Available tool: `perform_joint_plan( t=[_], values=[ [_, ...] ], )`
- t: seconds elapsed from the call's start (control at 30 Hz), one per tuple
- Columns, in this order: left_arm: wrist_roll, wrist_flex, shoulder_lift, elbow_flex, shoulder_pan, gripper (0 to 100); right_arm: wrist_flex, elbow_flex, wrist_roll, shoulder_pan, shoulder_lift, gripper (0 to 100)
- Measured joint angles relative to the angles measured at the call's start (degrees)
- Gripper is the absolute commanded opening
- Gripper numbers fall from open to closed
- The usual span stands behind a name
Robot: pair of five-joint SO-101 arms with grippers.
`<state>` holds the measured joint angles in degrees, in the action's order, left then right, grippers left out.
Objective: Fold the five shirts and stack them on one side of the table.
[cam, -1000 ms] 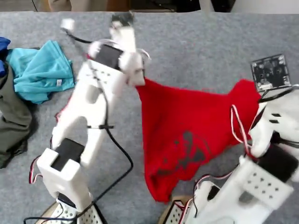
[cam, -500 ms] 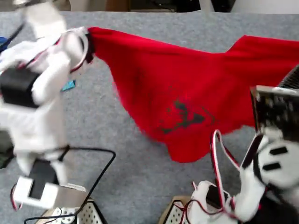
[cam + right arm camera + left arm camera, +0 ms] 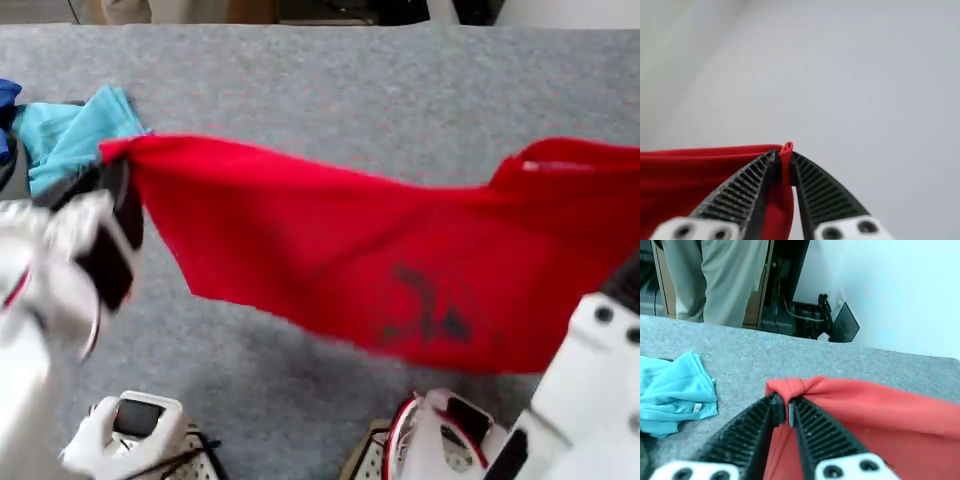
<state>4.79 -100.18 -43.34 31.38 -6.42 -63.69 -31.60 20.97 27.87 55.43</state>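
Note:
A red shirt with a dark print hangs stretched wide above the grey table, held up by both arms. My left gripper is shut on one pinched corner of the red shirt; in the high view that corner is at the left, by the left gripper. My right gripper is shut on the opposite edge of the red shirt, lifted high with a blank wall behind it. A crumpled teal shirt lies at the table's left, also seen as the teal shirt.
A dark grey garment and a bit of blue cloth sit at the far left edge beside the teal one. Both arm bases stand at the near edge. A person's legs stand beyond the far edge.
Both arms have raised and pulled the red shirt apart: it went from a sagging bunch between the grippers to a wide sheet in the air. The left arm swung left and nearer the camera.

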Motion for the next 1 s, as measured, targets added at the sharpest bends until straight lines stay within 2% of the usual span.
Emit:
perform_joint_plan(
  t=[0.23,0.43,0.57,0.77,1.0],
  values=[
    [-0.7,0.0,-8.44,-11.34,0.09,2,-4.48,-1.23,0.0,0.0,0.09,0.5],
    [-0.79,2.02,-8.7,-24.62,0.09,2,-2.46,9.85,0.0,-2.46,0.09,0.5],
    [-0.79,10.81,-7.3,-35.6,0.09,2,2.73,23.3,1.32,-7.74,0.0,0.5],
    [-0.79,30.86,-0.09,-54.24,0.09,2,14.24,44.92,3.25,-14.86,-0.79,0.5],
    [-0.79,49.67,13.1,-57.23,3.78,2,29.1,57.05,4.13,-17.32,-10.2,0.5]
  ],
)
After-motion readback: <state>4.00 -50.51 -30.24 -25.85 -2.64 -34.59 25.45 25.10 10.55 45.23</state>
